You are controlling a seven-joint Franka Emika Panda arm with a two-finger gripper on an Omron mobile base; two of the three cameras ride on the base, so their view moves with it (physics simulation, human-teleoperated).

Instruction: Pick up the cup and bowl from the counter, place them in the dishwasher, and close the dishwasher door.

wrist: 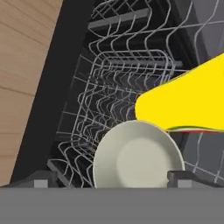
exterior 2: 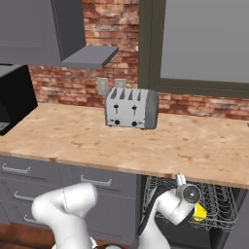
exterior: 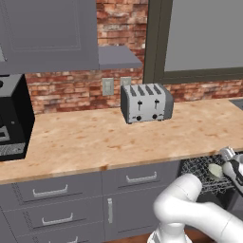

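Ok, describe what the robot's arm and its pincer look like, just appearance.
The arm is glossy white, built of thick rounded tube segments with bulging elbows. A dark seam runs between segments, and the wrist ends in a round dark joint cap ringed in silver-grey. The pincer has two small, blocky, dark grey finger tips. No loose cables or markings are visible.

I see the toaster (exterior: 146,103) standing on the counter (exterior: 95,142) toward the back wall, with the dishwasher (exterior 2: 194,204) under the counter to the right of the drawers (exterior: 50,192). In its wire rack (wrist: 118,87) the bowl (wrist: 138,155) lies beside the cup (wrist: 188,107), the two touching or overlapping.
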